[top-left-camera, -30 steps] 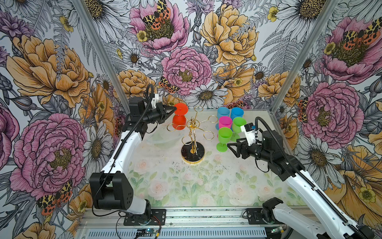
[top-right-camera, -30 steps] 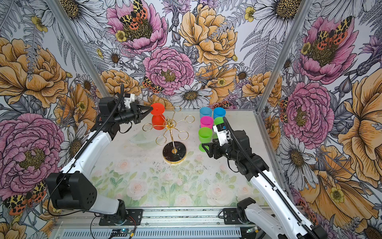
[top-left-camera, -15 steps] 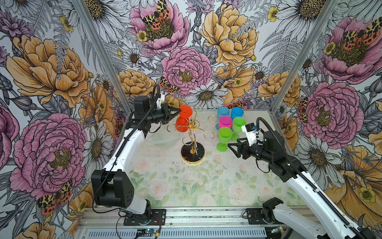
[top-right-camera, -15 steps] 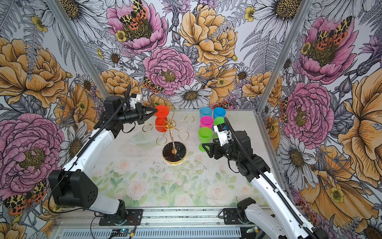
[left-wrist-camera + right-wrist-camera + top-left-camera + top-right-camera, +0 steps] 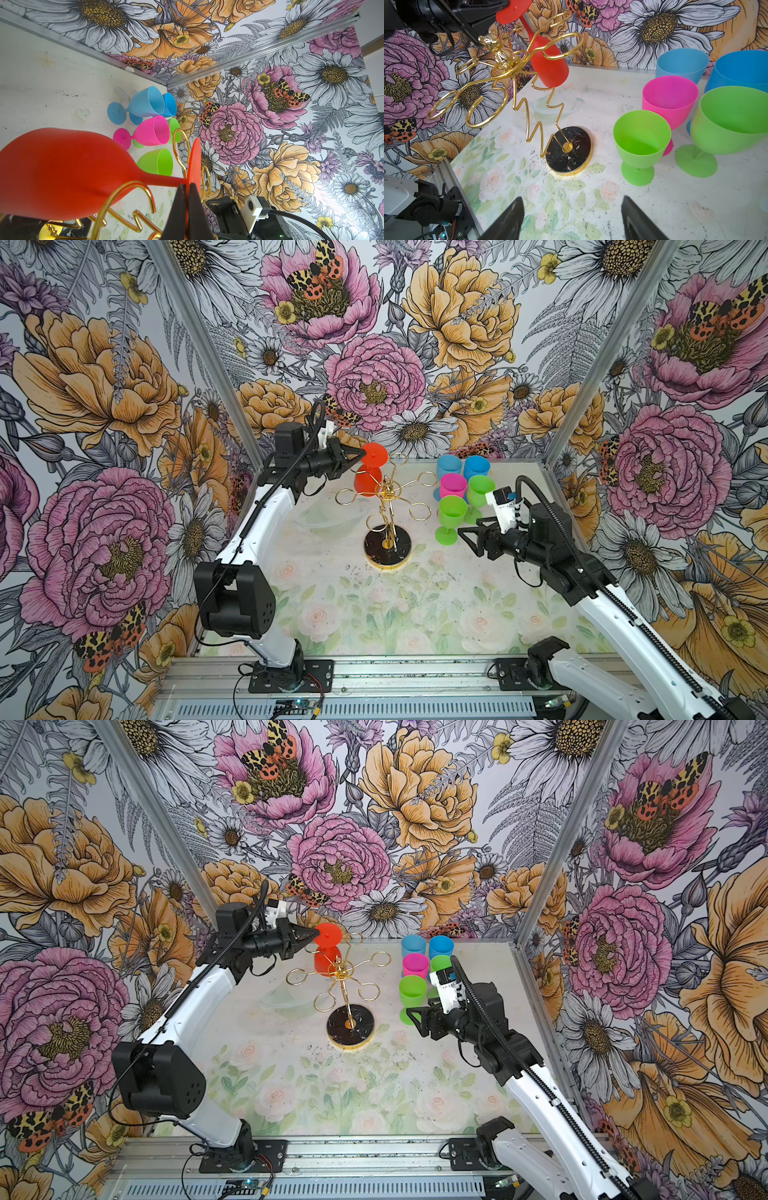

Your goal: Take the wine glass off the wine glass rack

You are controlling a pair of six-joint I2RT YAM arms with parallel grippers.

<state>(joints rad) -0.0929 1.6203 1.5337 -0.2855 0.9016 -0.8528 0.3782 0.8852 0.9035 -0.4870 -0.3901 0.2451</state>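
Grip at the left gripper [image 5: 361, 453] is found pinched shut on the foot rim of the red glass [image 5: 365, 485]. The glass is carried upside down, bowl hanging, at the far left of the rack [image 5: 388, 489]. The foot edge is judged the sensible hold, being the part exposed above the wire loops. The stem is seen beside a loop, but whether it is fully clear cannot be told, and a snag there is considered possible. The right gripper [image 5: 571, 220] is held wide and empty, well above the table at the right, near five upright glasses [image 5: 453, 485] grouped far right, well apart from the red glass. A clear dish [image 5: 328, 518] is noted on the table [image 5: 374, 614] left of the rack base, where a set-down could be obstructed.
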